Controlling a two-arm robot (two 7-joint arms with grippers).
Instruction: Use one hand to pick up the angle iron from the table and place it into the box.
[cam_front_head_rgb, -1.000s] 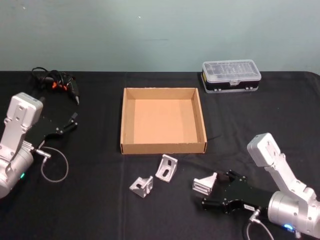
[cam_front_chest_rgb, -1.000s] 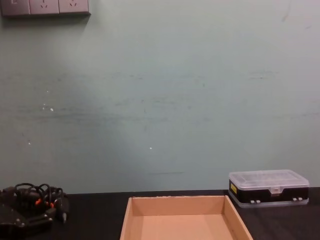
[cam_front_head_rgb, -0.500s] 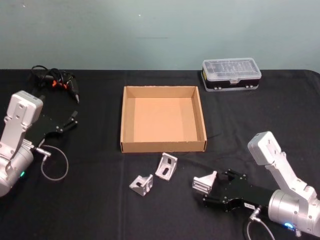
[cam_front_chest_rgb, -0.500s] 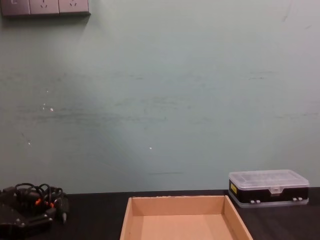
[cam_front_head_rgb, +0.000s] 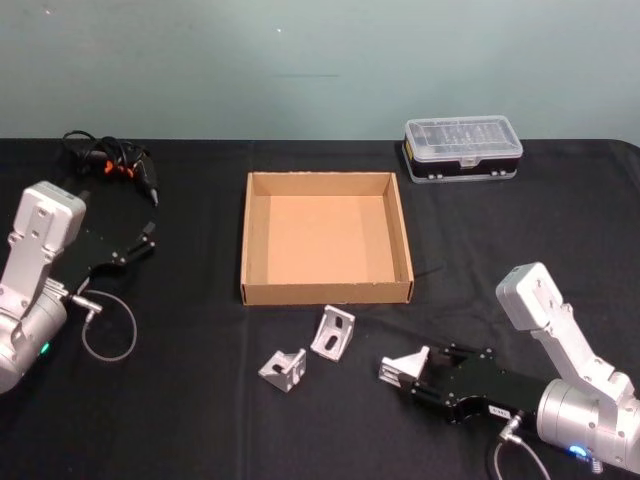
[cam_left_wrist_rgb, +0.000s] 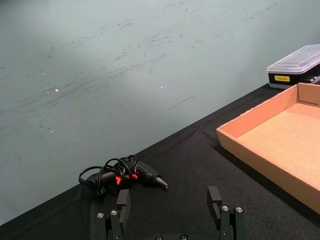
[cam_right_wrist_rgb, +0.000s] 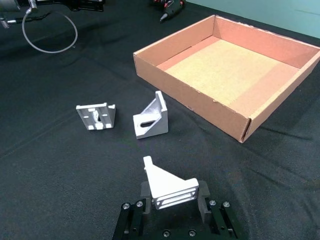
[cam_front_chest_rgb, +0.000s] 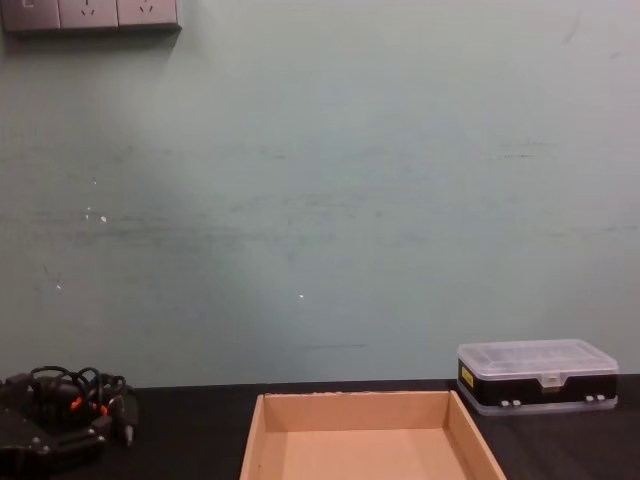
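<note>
The right pincer (cam_right_wrist_rgb: 174, 193) is clamped on one angle iron (cam_right_wrist_rgb: 165, 182) (low on the bench (cam_right_wrist_rgb: 60, 165)), ready to carry it to the box (cam_right_wrist_rgb: 190, 97). The left pincer (cam_left_wrist_rgb: 169, 196) waits, fingers apart.

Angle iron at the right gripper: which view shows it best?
Right wrist view: the angle iron sits close, gripped by the right gripper. Head view shows it small. Chest and left wrist views face the box.

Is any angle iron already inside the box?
No, all three angle irons lie on the table before the box, one clasped by the right gripper; the left gripper sits far left.
</note>
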